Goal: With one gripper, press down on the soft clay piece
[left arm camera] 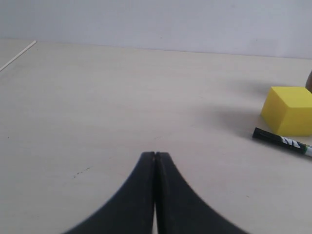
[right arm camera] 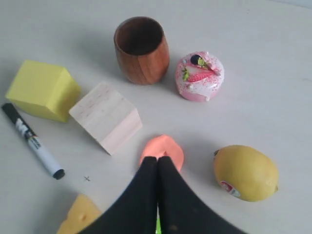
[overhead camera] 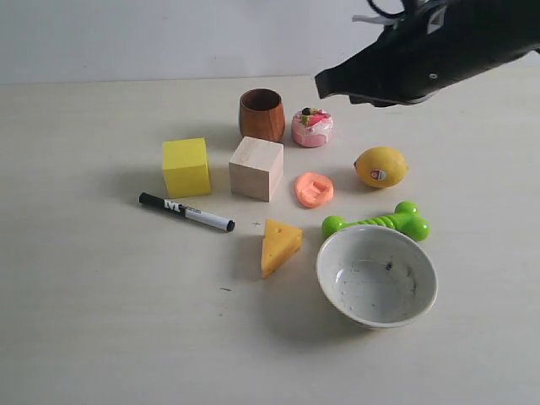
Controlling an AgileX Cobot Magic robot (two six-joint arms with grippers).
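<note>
The soft clay piece [overhead camera: 314,189] is a flat salmon-orange lump with grooved dents, lying on the table between the wooden cube and the lemon. In the right wrist view the clay piece [right arm camera: 165,147] shows just beyond my right gripper [right arm camera: 157,158], whose black fingers are shut with nothing between them. In the exterior view that right gripper [overhead camera: 325,83] hangs well above the table at the upper right, its tip pointing left, clear of the clay. My left gripper [left arm camera: 154,155] is shut and empty over bare table, far from the clay.
Around the clay stand a wooden cube [overhead camera: 256,168], brown wooden cup [overhead camera: 261,115], pink toy cake [overhead camera: 312,127], lemon [overhead camera: 380,166], green bone toy [overhead camera: 377,223], white bowl [overhead camera: 376,275], cheese wedge [overhead camera: 279,245], marker [overhead camera: 186,212] and yellow block [overhead camera: 186,167].
</note>
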